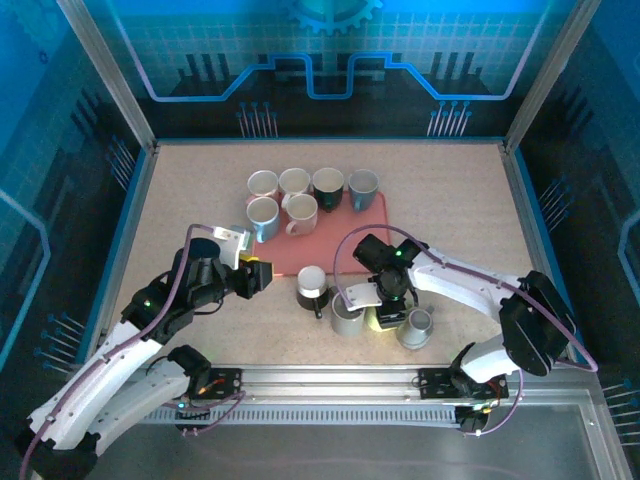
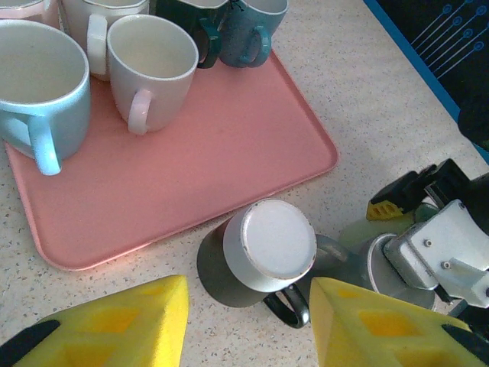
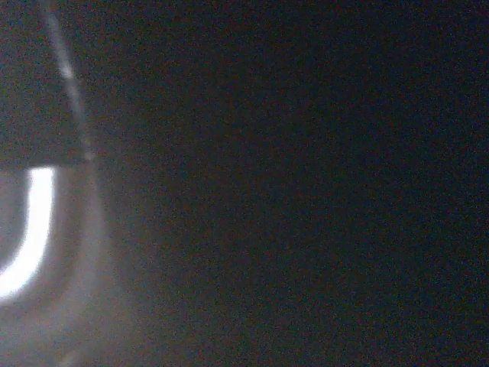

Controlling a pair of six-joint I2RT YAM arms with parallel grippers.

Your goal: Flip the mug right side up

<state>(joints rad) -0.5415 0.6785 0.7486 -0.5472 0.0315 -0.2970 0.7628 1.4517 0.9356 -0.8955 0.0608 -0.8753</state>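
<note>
The mug point(image 2: 267, 248) stands upside down on the table just off the pink tray's near edge, its white base up and its black handle toward me; from above the mug point(image 1: 312, 285) sits between both arms. My left gripper point(image 2: 248, 298) is open, with its yellow fingers point(image 2: 130, 321) on either side of the mug and short of it, not touching. My right gripper point(image 1: 388, 312) is down at a yellow object beside a grey mug point(image 1: 347, 318) just right of the upside-down one. The right wrist view is dark, pressed close to that mug.
The pink tray point(image 1: 345, 250) holds several upright mugs point(image 1: 300, 212) at its back. Another light grey mug point(image 1: 416, 327) sits right of my right gripper near the table's front edge. Bare table lies at the left and the far right.
</note>
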